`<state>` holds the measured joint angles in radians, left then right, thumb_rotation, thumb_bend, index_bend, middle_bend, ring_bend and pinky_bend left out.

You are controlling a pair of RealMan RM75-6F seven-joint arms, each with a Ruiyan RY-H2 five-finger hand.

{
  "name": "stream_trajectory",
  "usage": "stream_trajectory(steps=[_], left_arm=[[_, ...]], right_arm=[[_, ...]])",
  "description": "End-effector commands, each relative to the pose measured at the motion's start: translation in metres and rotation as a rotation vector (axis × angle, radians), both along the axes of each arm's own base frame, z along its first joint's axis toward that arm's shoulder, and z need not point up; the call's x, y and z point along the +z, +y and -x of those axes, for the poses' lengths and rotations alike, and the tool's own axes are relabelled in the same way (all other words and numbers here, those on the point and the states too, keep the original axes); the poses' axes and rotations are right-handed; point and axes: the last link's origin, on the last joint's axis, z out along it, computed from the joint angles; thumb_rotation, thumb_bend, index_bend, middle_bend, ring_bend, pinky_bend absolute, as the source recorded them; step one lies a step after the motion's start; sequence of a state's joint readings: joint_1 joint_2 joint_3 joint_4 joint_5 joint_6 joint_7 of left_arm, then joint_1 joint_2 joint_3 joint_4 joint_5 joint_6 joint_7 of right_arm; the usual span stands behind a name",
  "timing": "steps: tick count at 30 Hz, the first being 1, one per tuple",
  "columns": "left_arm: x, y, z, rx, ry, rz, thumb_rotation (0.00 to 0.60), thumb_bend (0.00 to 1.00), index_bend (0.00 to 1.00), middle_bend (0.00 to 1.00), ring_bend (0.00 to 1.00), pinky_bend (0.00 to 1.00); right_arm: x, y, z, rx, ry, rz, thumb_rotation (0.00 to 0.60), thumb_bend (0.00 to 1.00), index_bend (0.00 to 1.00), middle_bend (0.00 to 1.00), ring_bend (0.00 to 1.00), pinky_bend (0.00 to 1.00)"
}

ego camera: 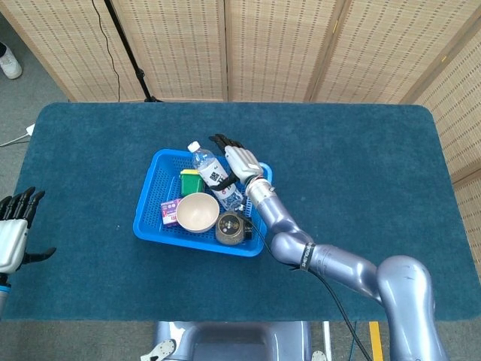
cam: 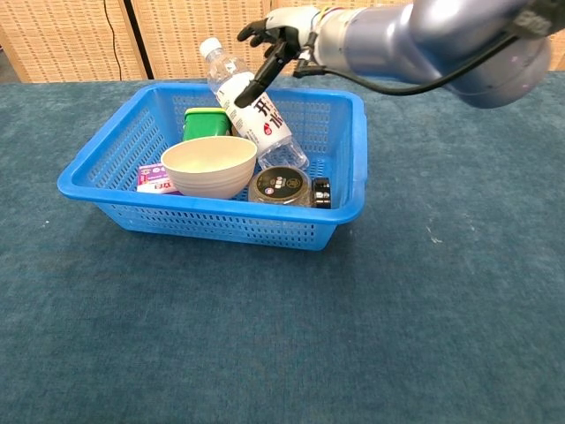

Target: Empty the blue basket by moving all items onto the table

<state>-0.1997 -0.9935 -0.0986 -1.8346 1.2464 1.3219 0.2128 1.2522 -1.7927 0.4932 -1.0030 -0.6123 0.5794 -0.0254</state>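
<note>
The blue basket (ego camera: 154,219) (cam: 349,168) sits left of the table's middle. Inside lie a water bottle (ego camera: 213,178) (cam: 252,110) leaning on the far rim, a cream bowl (ego camera: 198,212) (cam: 209,165), a green-lidded container (ego camera: 190,180) (cam: 204,123), a dark round jar (ego camera: 230,226) (cam: 280,186) and a small pink-purple box (ego camera: 170,210) (cam: 155,179). My right hand (ego camera: 236,162) (cam: 276,40) hovers open over the bottle, fingers spread, thumb close to its label; contact is unclear. My left hand (ego camera: 13,232) stays open at the table's left edge, holding nothing.
Dark blue cloth covers the table (ego camera: 361,173) (cam: 282,336). Wicker screens (ego camera: 270,45) stand behind it, and a stand with a cable (ego camera: 128,45) rises at the back left.
</note>
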Motion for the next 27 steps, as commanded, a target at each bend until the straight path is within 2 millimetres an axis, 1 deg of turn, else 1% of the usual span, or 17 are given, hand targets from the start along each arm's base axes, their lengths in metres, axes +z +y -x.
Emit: stream_trajectory(steps=[1, 6, 7, 8, 9, 11, 13, 14, 15, 17, 19, 20, 24, 27], left_arm=[[-0.001, 0.002, 0.001, 0.005, 0.002, 0.0, 0.6, 0.06, 0.0, 0.0, 0.0, 0.0], [-0.001, 0.005, 0.003, 0.017, -0.001, -0.001, 0.6, 0.06, 0.0, 0.0, 0.0, 0.0], [-0.001, 0.006, 0.003, 0.019, -0.001, -0.002, 0.6, 0.06, 0.0, 0.0, 0.0, 0.0], [-0.001, 0.007, 0.004, 0.021, -0.001, -0.002, 0.6, 0.06, 0.0, 0.0, 0.0, 0.0], [-0.001, 0.008, 0.004, 0.024, 0.0, -0.001, 0.6, 0.06, 0.0, 0.0, 0.0, 0.0], [-0.002, 0.009, 0.005, 0.028, 0.0, 0.002, 0.6, 0.06, 0.0, 0.0, 0.0, 0.0], [-0.002, 0.01, 0.006, 0.031, -0.002, 0.005, 0.6, 0.06, 0.0, 0.0, 0.0, 0.0], [-0.002, 0.011, 0.006, 0.032, -0.003, 0.005, 0.6, 0.06, 0.0, 0.0, 0.0, 0.0], [-0.002, 0.011, 0.006, 0.032, -0.003, 0.005, 0.6, 0.06, 0.0, 0.0, 0.0, 0.0], [-0.001, 0.011, 0.006, 0.033, -0.003, 0.005, 0.6, 0.06, 0.0, 0.0, 0.0, 0.0], [-0.001, 0.011, 0.006, 0.034, -0.005, 0.007, 0.6, 0.06, 0.0, 0.0, 0.0, 0.0], [-0.001, 0.011, 0.006, 0.034, -0.006, 0.008, 0.6, 0.06, 0.0, 0.0, 0.0, 0.0], [-0.001, 0.01, 0.005, 0.027, -0.011, 0.013, 0.6, 0.06, 0.0, 0.0, 0.0, 0.0], [-0.001, 0.006, 0.002, 0.013, -0.016, 0.017, 0.6, 0.06, 0.0, 0.0, 0.0, 0.0]], right_arm=[[-0.012, 0.0, -0.012, -0.011, -0.029, -0.019, 0.6, 0.0, 0.0, 0.0, 0.0, 0.0], [-0.031, 0.002, -0.022, 0.002, -0.018, -0.006, 0.6, 0.0, 0.0, 0.01, 0.0, 0.0], [-0.033, 0.002, -0.023, 0.005, -0.015, 0.005, 0.6, 0.0, 0.01, 0.05, 0.02, 0.01], [-0.036, 0.002, -0.024, 0.003, -0.019, 0.021, 0.6, 0.0, 0.04, 0.12, 0.06, 0.05], [-0.037, 0.001, -0.026, -0.001, -0.027, 0.045, 0.6, 0.0, 0.07, 0.18, 0.1, 0.09], [-0.04, 0.001, -0.028, -0.003, -0.036, 0.091, 0.6, 0.0, 0.23, 0.35, 0.24, 0.23], [-0.042, 0.0, -0.03, 0.003, -0.036, 0.149, 0.6, 0.0, 0.35, 0.46, 0.34, 0.34], [-0.043, 0.0, -0.03, 0.003, -0.042, 0.166, 0.6, 0.03, 0.42, 0.52, 0.39, 0.4], [-0.044, 0.0, -0.031, 0.003, -0.052, 0.179, 0.6, 0.07, 0.45, 0.55, 0.42, 0.44], [-0.044, 0.0, -0.032, 0.006, -0.068, 0.199, 0.6, 0.24, 0.52, 0.61, 0.49, 0.53], [-0.041, 0.0, -0.033, 0.024, -0.088, 0.236, 0.6, 0.35, 0.55, 0.63, 0.52, 0.57], [-0.039, 0.0, -0.034, 0.038, -0.093, 0.256, 0.6, 0.38, 0.55, 0.63, 0.52, 0.59], [-0.03, -0.001, -0.033, 0.061, -0.114, 0.292, 0.6, 0.44, 0.56, 0.63, 0.52, 0.63], [-0.015, -0.001, -0.033, 0.084, -0.159, 0.327, 0.6, 0.46, 0.56, 0.63, 0.52, 0.64]])
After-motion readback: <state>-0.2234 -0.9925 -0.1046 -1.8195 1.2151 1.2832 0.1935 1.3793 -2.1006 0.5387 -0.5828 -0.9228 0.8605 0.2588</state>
